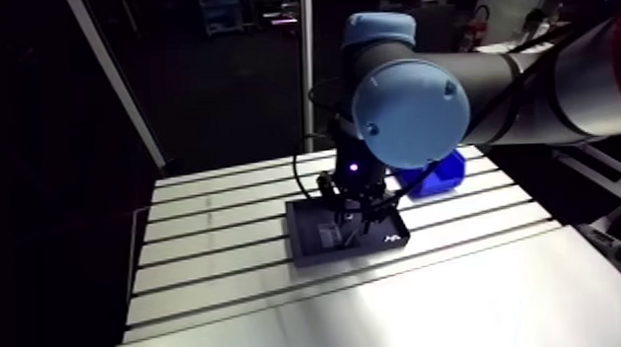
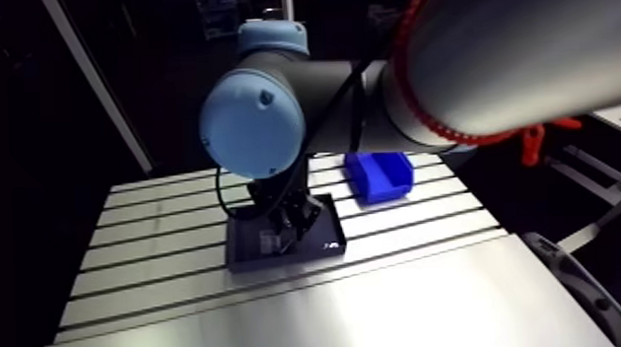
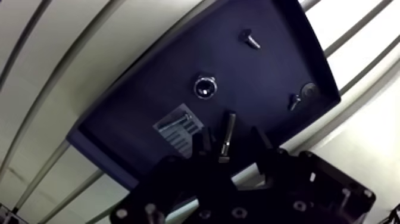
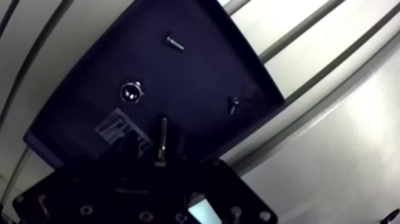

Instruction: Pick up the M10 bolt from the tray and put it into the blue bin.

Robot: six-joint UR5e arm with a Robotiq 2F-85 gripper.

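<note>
A long dark M10 bolt [image 3: 228, 136] lies on the floor of the dark tray [image 3: 271, 62], near the tray's edge closest to the gripper. In the wrist view my gripper [image 3: 231, 144] is open, one finger on each side of the bolt with a gap on both sides. The arm view shows the gripper [image 1: 360, 215] low over the tray [image 1: 312, 246]. The blue bin [image 2: 379, 175] stands on the slotted table just beyond the tray, to its right.
Further ahead of the gripper, the tray also holds a short bolt [image 3: 250, 39], a nut [image 3: 204, 86], a small screw [image 3: 293, 102] beside a round part [image 3: 309, 90], and a white label [image 3: 175, 126] with a bolt on it. A smooth plate [image 1: 428, 309] covers the table's near side.
</note>
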